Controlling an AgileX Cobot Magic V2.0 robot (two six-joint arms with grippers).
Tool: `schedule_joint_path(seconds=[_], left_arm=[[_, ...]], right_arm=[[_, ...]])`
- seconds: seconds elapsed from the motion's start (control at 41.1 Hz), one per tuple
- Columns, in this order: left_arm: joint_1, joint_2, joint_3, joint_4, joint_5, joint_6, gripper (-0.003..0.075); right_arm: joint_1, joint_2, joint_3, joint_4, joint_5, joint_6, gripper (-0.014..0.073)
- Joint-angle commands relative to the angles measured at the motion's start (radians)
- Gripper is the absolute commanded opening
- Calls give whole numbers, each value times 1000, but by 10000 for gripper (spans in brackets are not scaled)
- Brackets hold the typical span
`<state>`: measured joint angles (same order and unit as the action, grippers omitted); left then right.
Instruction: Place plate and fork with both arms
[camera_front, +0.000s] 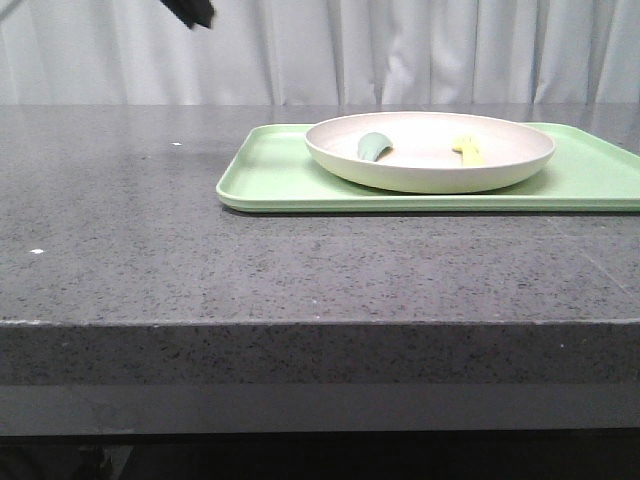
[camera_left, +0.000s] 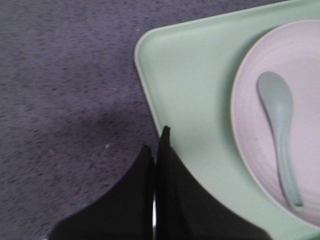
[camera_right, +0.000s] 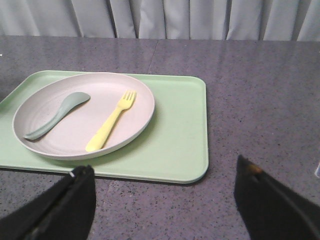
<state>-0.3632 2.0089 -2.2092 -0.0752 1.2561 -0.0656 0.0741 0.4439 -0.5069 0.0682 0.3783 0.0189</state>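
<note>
The cream plate (camera_front: 430, 152) sits on a light green tray (camera_front: 280, 175) at the right of the table. It also shows in the left wrist view (camera_left: 260, 150) and the right wrist view (camera_right: 100, 107). The pale yellow fork (camera_right: 111, 121) lies in the plate's right half, and shows in the front view (camera_front: 468, 148). A muted green spoon (camera_left: 281, 127) lies in the left half. My left gripper (camera_left: 156, 145) is shut and empty, above the tray's near-left edge. My right gripper (camera_right: 165, 200) is open and empty, over bare table in front of the tray.
The grey speckled table (camera_front: 150, 250) stretches left of the tray and ends at a front edge (camera_front: 320, 322). A white curtain (camera_front: 400, 50) hangs behind. A dark piece of the left arm (camera_front: 192, 12) shows at the top of the front view.
</note>
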Motion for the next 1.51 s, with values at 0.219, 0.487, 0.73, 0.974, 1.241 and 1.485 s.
schedule_joint_path(seconds=[0.219, 0.487, 0.73, 0.974, 1.241, 1.485], left_arm=[[42, -360, 392, 64, -243, -43, -18], [113, -682, 897, 88, -644, -43, -18], [169, -969, 1284, 89, -860, -43, -18], [169, -1268, 1566, 89, -968, -39, -18], [169, -1586, 1711, 89, -977, -39, -18], [169, -1745, 1742, 89, -977, -39, -18]], right_arm=[[-2, 14, -36, 1, -75, -6, 594], [-2, 14, -36, 1, -75, -6, 594], [-2, 14, -36, 1, -78, -6, 594], [-2, 14, -36, 1, -79, -6, 594], [-2, 14, -33, 1, -79, -6, 594], [-2, 34, -37, 1, -98, -6, 594]])
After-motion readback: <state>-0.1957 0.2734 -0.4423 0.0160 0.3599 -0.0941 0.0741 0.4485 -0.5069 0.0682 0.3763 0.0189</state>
